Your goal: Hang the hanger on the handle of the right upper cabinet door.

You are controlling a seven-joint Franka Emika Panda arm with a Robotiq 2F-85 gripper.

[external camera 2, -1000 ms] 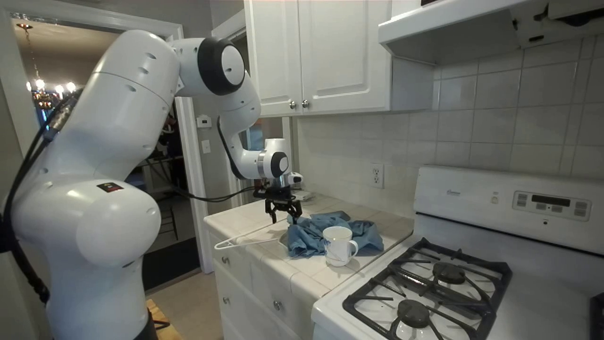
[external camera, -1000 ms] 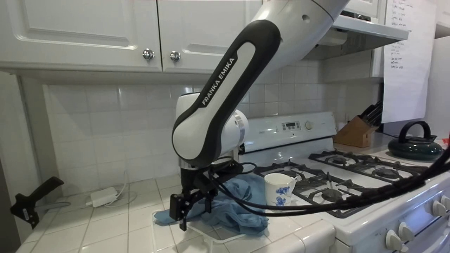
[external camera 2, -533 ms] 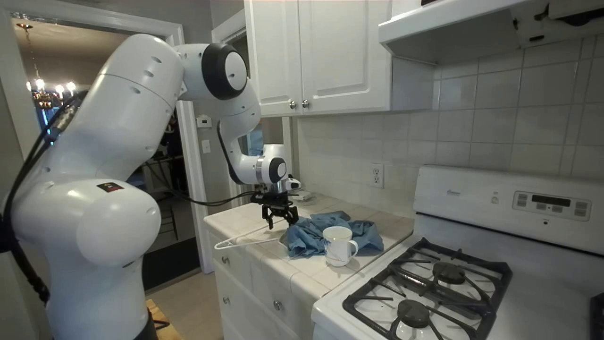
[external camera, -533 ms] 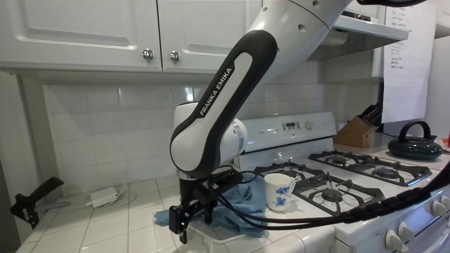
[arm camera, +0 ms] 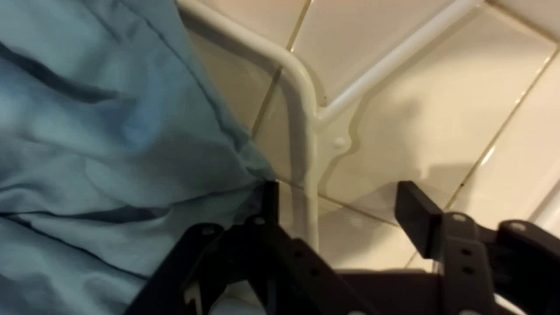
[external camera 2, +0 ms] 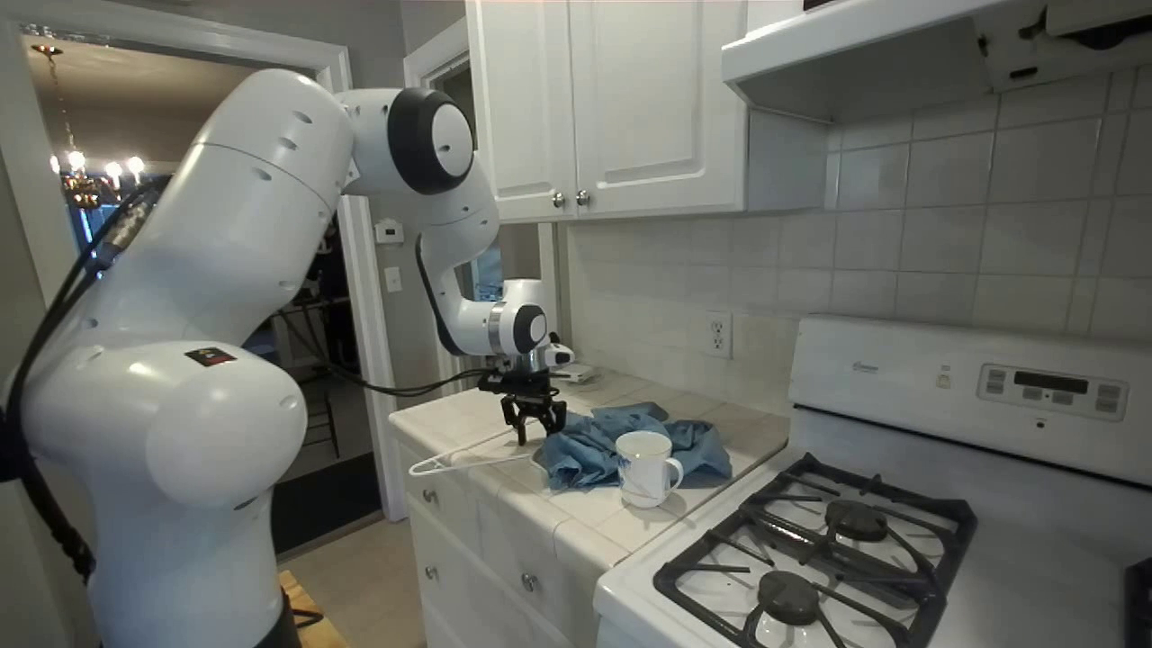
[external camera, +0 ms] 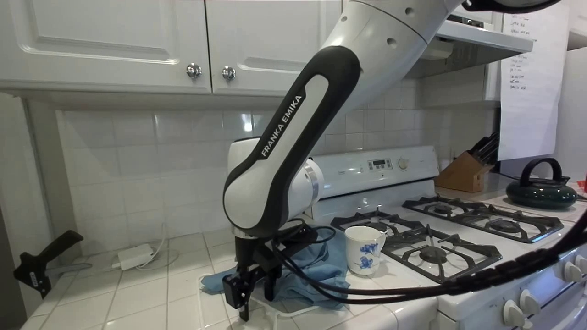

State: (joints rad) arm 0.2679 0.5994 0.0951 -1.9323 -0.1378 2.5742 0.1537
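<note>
Gripper, exterior view: gripper sits lower than a second ago, fingertips now at or just above the tiled counter; the gap between them a little narrower than half a second ago.
Knob, exterior view: bright round knob on the right upper cabinet door, nothing hung on it.
Hanger, exterior view: hanger lies on the counter, partly under the blue cloth and partly masked by the gripper.
Gripper, exterior view: gripper shows the same drop and slight narrowing. Judged: pick-up is starting; lift and hanging both still to do.
Hanger, exterior view: hanger is a thin white outline coming out of the blue cloth, its end at or past the counter's front edge, cannot tell which.
Jaws, wrist view: parted fairly wide astride a rod of the hanger, which runs closer to the finger beside the blue cloth; no hold on it yet.
Hanger, wrist view: glossy, off-white, smooth rod with a rounded bend; a second rod forks off at a junction, small tab and nub beside it.
Risk, wrist view: judged, the blue cloth's edge lies close enough to be pinched along with the rod.
</note>
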